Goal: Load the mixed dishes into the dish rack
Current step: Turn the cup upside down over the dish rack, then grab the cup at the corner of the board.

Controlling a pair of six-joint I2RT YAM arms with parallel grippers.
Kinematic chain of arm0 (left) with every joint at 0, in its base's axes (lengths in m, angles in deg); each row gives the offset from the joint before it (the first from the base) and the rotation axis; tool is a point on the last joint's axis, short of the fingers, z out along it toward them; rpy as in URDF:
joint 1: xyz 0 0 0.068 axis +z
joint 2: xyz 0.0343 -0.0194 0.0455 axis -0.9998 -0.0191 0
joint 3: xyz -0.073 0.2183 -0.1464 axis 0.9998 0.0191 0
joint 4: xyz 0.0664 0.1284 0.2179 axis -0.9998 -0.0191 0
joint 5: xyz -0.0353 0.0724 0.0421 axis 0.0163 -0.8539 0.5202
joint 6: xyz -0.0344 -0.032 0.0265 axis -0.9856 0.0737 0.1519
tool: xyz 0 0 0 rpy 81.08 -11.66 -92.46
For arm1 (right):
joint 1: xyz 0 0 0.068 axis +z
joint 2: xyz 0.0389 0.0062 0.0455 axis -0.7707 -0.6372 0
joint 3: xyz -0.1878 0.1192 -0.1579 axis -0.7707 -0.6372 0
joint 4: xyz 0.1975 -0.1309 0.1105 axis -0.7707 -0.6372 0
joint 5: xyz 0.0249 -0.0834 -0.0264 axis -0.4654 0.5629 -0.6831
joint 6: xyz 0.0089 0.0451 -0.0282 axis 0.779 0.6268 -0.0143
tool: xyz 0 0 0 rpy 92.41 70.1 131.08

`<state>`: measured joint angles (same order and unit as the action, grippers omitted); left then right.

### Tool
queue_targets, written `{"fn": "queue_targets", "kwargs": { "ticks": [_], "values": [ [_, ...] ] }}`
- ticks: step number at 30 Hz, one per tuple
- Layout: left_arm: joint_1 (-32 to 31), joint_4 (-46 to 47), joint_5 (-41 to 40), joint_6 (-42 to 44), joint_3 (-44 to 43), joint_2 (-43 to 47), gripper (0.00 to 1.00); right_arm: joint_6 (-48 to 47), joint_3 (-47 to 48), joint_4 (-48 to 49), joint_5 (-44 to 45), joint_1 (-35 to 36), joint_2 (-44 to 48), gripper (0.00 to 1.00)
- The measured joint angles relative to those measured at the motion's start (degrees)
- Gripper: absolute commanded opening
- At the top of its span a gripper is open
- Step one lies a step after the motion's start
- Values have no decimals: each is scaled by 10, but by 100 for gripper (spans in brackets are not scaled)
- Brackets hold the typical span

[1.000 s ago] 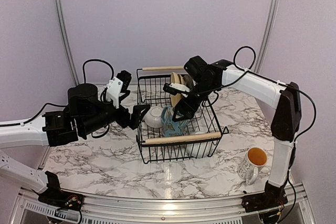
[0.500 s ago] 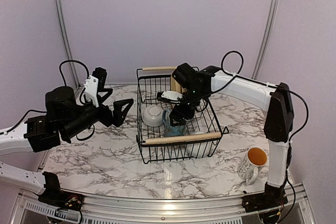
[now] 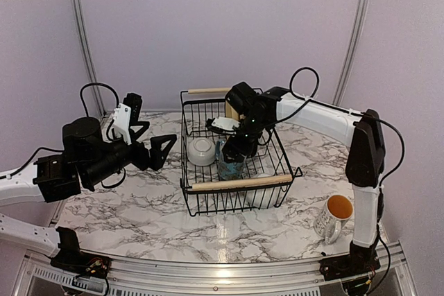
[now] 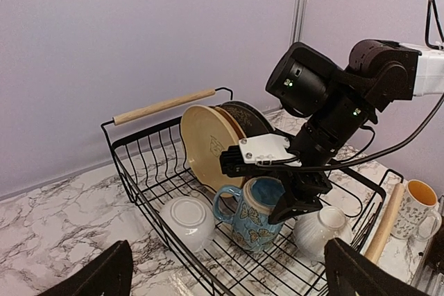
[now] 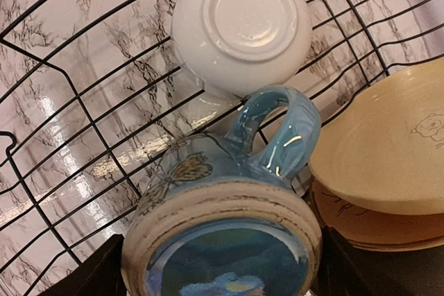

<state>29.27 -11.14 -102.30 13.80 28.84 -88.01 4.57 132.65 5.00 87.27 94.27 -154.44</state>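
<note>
At the left of the top view the left claw (image 3: 154, 136) hangs over the white marble-patterned table (image 3: 132, 216), well apart from the rack. Its two black fingers (image 4: 97, 279) are spread wide with nothing between them, and its own camera catches only their ends in the bottom corners.

In the middle of the frame stands the black wire dish rack (image 3: 208, 202) with two light wooden rod handles. At its left side lies a plain white bowl (image 3: 202, 152), tipped over. The right wrist view faces its foot ring squarely, at the top of the frame (image 5: 239, 22).

Just right of the bowl a blue glazed butterfly-patterned mug (image 4: 253, 221) stands upright, handle towards the bowl. From above it is mostly hidden under the right claw (image 3: 232, 152). The right wrist view shows the mug between that claw's widely parted fingers (image 5: 87, 275); whether they touch it I cannot tell.

Behind, at upper centre, a pale yellow round plate (image 4: 205, 143) stands on edge with a dark speckled plate (image 4: 248, 117) close behind it. The left wrist view shows a white ribbed bowl (image 4: 320, 230) right of the mug.

At the lower right, outside the rack, a white patterned mug with a yellow lining (image 3: 334, 216) stands on the table
</note>
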Motion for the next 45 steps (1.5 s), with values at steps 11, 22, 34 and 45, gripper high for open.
{"fn": "queue_targets", "kwargs": {
  "ticks": [11, 22, 34, 45],
  "values": [
    [0, -14, -3, -21, 0, -6, 99, 14, 0, -3, -20, 0, 22, 98],
    [0, -52, -14, -65, -40, -24, 99, 0, -28, 15, -24, -7, 196, 98],
    [-1, -120, 47, -51, -157, -138, 69, -118, -282, 12, -83, -223, 454, 81],
    [-11, -152, 58, -48, -225, -225, 28, -264, -453, -94, -99, -356, 523, 70]
  ]
}}
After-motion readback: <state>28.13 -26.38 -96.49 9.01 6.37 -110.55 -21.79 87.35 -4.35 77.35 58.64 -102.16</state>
